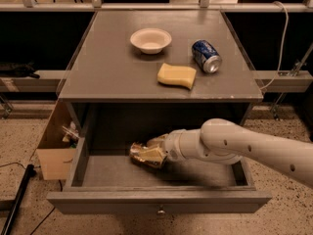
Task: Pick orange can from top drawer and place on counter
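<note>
The top drawer (pixel 98 199) is pulled open below the counter (pixel 112 67). The orange can (pixel 139 153) lies on its side on the drawer floor, left of centre. My gripper (pixel 155 152) reaches into the drawer from the right on a white arm. Its fingers are closed around the can's right end, and the can still rests low in the drawer. The can's right end is hidden by the gripper.
On the counter stand a white bowl (pixel 150 39), a yellow sponge (pixel 176 75) and a blue can (pixel 206 56) on its side. A cardboard box (pixel 54 151) with small items sits left of the cabinet. A metal rail runs behind the cabinet.
</note>
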Motion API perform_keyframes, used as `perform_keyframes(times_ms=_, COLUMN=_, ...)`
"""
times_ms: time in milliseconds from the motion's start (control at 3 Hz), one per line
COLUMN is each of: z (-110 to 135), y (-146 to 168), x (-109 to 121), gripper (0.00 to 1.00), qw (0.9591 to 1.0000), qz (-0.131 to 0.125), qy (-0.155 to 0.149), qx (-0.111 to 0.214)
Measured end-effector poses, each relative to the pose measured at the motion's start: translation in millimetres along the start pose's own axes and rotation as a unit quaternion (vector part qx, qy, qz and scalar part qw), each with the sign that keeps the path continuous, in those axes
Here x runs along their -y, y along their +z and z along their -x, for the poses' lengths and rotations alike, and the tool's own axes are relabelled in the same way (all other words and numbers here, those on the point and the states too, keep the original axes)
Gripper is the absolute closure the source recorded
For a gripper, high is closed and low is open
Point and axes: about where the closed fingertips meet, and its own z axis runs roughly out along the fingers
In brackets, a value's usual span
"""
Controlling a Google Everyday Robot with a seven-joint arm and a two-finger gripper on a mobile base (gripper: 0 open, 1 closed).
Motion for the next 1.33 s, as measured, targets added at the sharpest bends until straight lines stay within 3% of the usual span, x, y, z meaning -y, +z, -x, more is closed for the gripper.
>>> perform_keyframes(times_ms=333, z=49.7, y=-56.0, x=-11.2, gripper=1.0, qw=0.9981, qz=-0.022, qy=-0.042, qx=0.039)
perform_keyframes(times_ms=667, z=92.1, y=-111.7, x=-19.8, gripper=1.0, qw=0.9931, qz=-0.05, qy=-0.08, qx=0.071)
perform_keyframes(times_ms=1000, z=142.5, y=-179.1, x=-33.8, gripper=1.0, qw=0.9829, qz=-0.086, qy=-0.125, qx=0.104)
perform_keyframes(times_ms=1333, z=166.7, y=-207.8, x=-42.8, gripper=1.0, qw=0.976, qz=-0.1, qy=-0.147, qx=0.126)
